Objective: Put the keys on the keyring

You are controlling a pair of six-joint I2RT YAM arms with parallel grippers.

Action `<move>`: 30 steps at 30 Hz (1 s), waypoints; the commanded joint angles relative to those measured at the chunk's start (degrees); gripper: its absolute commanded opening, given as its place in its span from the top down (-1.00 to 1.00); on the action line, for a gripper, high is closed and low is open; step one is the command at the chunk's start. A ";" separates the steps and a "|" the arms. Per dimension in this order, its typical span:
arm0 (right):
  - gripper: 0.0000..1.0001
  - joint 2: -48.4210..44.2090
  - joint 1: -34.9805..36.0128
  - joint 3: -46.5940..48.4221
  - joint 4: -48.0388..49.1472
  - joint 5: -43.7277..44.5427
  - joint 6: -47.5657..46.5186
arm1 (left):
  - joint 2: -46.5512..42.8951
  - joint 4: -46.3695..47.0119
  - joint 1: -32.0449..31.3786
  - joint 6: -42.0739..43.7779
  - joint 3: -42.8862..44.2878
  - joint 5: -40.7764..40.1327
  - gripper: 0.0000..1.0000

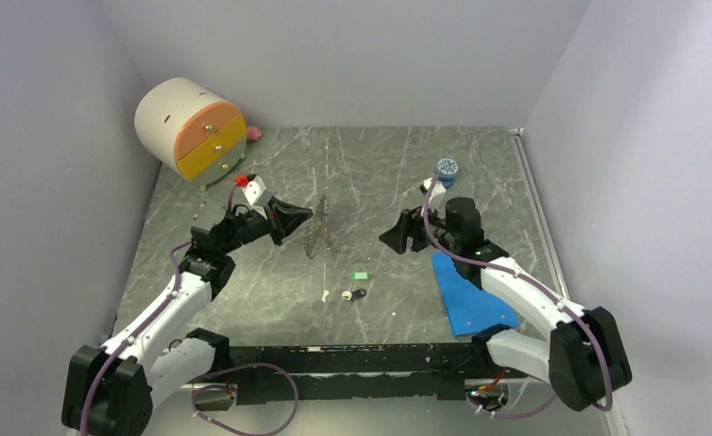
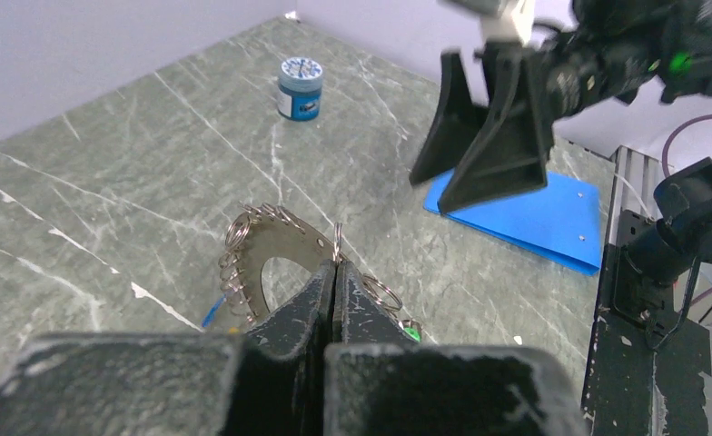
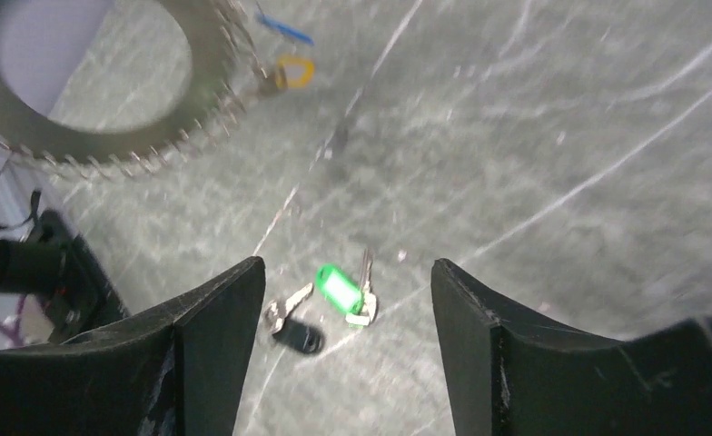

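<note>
**top external.** left gripper (image 1: 293, 220): fingers pressed together on the rim of the keyring (image 1: 317, 227), which stands on edge above the table (image 1: 262, 304), near its middle. right gripper (image 1: 398, 238): spread wide, nothing in it, well apart from the ring on its far side. green key (image 1: 361, 274) and black key (image 1: 352, 293): loose on the table, nearer the arm bases, between the two arms. blue jar (image 1: 448, 171): back right. blue sheet (image 1: 469, 295): under the right arm. round drawer cabinet (image 1: 192, 127): back left corner.

**left wrist.** the left fingers lie closed flat against each other, with a small wire loop of the ring's edge caught at their tips. the ring reads as a flat silvery band around a wide hole, its outer edge crowded with small wire loops. a blue key (image 2: 209, 313) shows below it, partly hidden.

**right wrist.** the right jaws stand wide and empty, hanging over the green key and black key and touching neither. the ring is at upper left, with the blue key and a yellow key (image 3: 291, 71) hanging at its edge. whether each is truly threaded is too small to tell.

**status, as judged.** two keys appear to be on the ring. two are left to pick up and thread, so the task is roughly halfway.
</note>
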 commanded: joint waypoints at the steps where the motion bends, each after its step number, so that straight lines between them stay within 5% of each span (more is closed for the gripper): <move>1: -0.36 4.30 -0.07 -3.37 1.36 -9.17 2.95 | -6.11 4.30 1.94 -1.98 -0.57 3.80 0.95; 11: 0.03 22.60 0.35 -1.54 10.02 -21.35 5.47 | -9.62 8.69 2.04 -3.24 -1.65 7.11 0.95; 30: 0.32 34.20 0.71 -0.03 12.52 -19.95 4.87 | -9.43 10.18 2.04 -3.58 -2.35 7.30 0.95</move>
